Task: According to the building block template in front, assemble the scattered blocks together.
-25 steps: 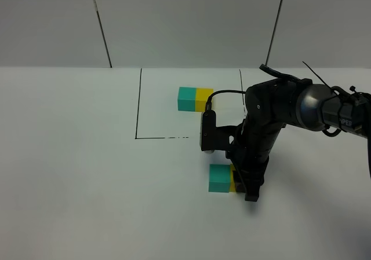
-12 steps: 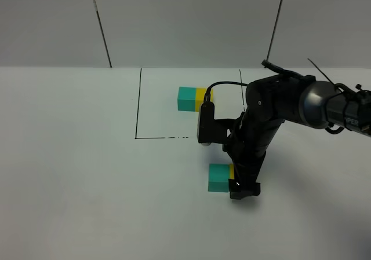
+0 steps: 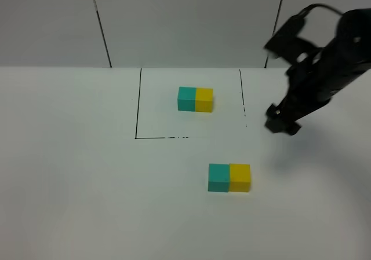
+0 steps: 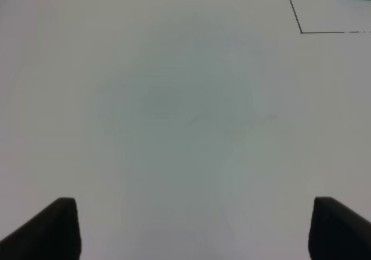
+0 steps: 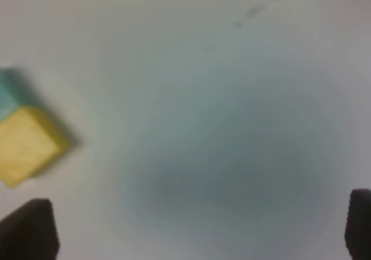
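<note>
Basically the assembly looks done: the loose teal cube (image 3: pixel 218 178) and the loose yellow cube (image 3: pixel 240 177) sit touching side by side on the white bench (image 3: pixel 69 185), teal on the left and yellow on the right in the high view, the same order as the building block template (image 3: pixel 195 99) inside the black-lined frame (image 3: pixel 138 106) further back. The loose pair lies outside that frame, nearer the camera and a bit to the right.

The right end effector (image 3: pixel 282 122) is raised off the bench, well apart from the pair, up and to the right of it; its wrist view shows both dark finger tips (image 5: pixel 29 234) at the far edges of the picture with nothing between them, so it is spread wide and empty. The left end effector (image 4: pixel 191 228) is not in the high view; its wrist camera shows the tips wide apart over bare bench — also empty — with only a corner of the frame and a sliver of teal showing.

Risks from here, as a judgement:
- Cubes only abut, nothing visibly locks them, so any sweep of the right arm back across the pair could split or skew them.
- Right wrist view is blurry, so I can't confirm the seam is fully flush; a slight gap or offset might fail a strict match to the template.
- A needless regrasp could drag one cube and spoil the alignment.
</note>
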